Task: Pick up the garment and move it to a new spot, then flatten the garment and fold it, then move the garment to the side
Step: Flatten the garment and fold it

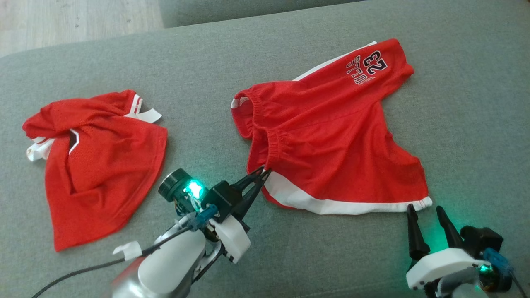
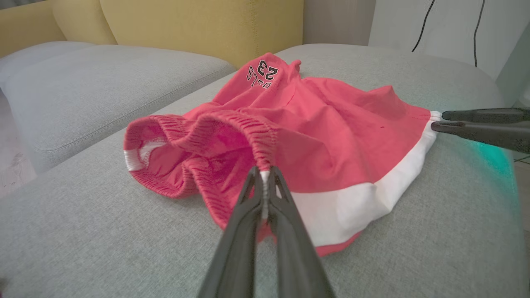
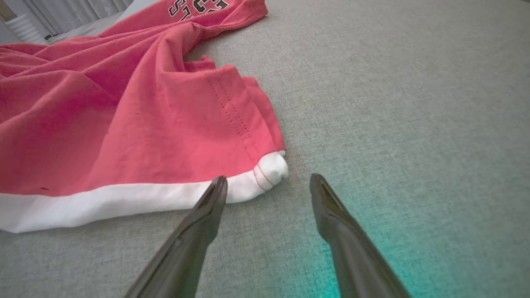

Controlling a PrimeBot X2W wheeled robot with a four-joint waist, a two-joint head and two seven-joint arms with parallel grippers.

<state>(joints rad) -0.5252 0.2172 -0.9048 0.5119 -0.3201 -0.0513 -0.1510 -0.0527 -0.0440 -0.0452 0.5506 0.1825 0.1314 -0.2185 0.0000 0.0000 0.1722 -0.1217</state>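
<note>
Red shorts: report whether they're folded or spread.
Spread, not folded: the shorts lie rumpled but opened out on the grey cushion, waistband pinched in the shut left gripper.

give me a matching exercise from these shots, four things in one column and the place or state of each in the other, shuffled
Column one
1. left gripper
2. right gripper
3. shorts
4. crumpled red top

Column two
A. open, at the white hem corner
B. bunched up on the robot's left, apart from both grippers
C. shut on the elastic waistband
D. spread on the grey cushion, number 23 at the far end

Pairs: 1-C, 2-A, 3-D, 4-B
</note>
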